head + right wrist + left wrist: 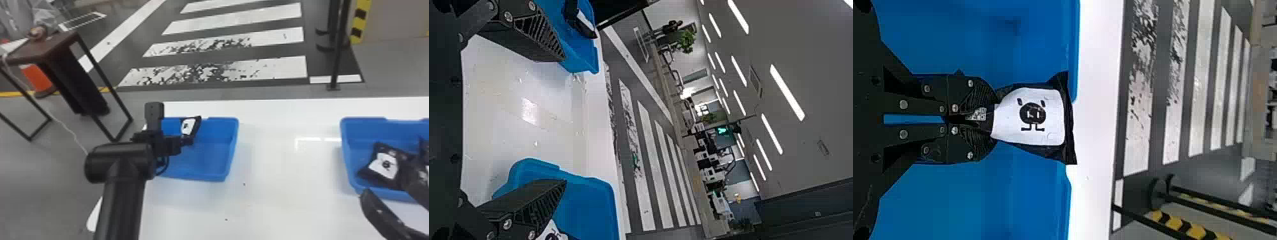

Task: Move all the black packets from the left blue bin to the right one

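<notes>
In the head view my left gripper (187, 140) is over the left blue bin (204, 177), at the lower end of a black packet (189, 126) with a white label. The left wrist view has the left gripper (975, 116) shut on one end of that packet (1029, 116), with the blue bin around it. Several black packets (384, 164) lie in the right blue bin (346, 153). At the right bin's near edge is my right gripper (387, 191), its fingers spread wide; in the right wrist view the right gripper (561, 120) stands open with nothing between its fingers.
Both bins stand on a white table (281, 191), with a wide stretch of tabletop between them. Beyond the far edge, a dark post (336, 57) stands on the floor. A brown table (44, 52) is at the far left.
</notes>
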### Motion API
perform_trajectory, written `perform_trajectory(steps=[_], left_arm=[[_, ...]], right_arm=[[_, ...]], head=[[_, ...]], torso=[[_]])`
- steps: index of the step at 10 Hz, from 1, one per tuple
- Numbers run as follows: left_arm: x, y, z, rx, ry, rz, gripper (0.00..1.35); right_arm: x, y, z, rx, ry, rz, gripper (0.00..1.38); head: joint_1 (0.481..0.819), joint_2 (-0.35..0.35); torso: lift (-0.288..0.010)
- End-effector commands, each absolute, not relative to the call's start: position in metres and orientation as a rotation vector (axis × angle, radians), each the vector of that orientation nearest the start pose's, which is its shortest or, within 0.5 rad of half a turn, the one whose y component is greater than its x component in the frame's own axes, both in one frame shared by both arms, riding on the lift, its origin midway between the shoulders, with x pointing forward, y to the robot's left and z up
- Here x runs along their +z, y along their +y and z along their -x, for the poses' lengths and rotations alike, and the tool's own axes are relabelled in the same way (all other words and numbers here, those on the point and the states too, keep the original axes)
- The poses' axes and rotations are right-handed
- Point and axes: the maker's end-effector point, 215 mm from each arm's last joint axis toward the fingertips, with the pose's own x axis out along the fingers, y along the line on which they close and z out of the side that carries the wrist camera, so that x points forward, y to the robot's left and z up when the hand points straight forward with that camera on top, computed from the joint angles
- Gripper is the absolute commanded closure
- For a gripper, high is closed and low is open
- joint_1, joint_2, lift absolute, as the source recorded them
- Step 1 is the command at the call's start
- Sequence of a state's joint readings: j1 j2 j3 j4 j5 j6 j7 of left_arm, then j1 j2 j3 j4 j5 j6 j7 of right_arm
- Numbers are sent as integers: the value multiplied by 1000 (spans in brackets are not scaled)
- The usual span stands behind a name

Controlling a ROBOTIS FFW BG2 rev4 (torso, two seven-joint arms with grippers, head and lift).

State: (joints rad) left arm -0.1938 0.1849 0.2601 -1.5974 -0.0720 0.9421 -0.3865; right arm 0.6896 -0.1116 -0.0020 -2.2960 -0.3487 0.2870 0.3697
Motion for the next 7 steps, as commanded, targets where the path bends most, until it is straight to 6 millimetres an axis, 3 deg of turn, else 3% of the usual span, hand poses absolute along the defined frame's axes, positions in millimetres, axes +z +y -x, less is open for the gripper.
perform_trajectory(steps=[1, 5, 7], left_arm=[[-415, 355, -553, -79, 607, 41, 1219], [-343, 213, -508, -382, 432, 44, 1219], [-332, 150, -490, -522, 406, 87, 1219]], right_arm=[[-324, -128, -373, 490, 183, -288, 165], [-284, -102, -388, 574, 106, -331, 165], [-276, -79, -392, 637, 102, -377, 163]], head=[[695, 313], [695, 195], [695, 142]], torso=[[-140], [-140], [-140]])
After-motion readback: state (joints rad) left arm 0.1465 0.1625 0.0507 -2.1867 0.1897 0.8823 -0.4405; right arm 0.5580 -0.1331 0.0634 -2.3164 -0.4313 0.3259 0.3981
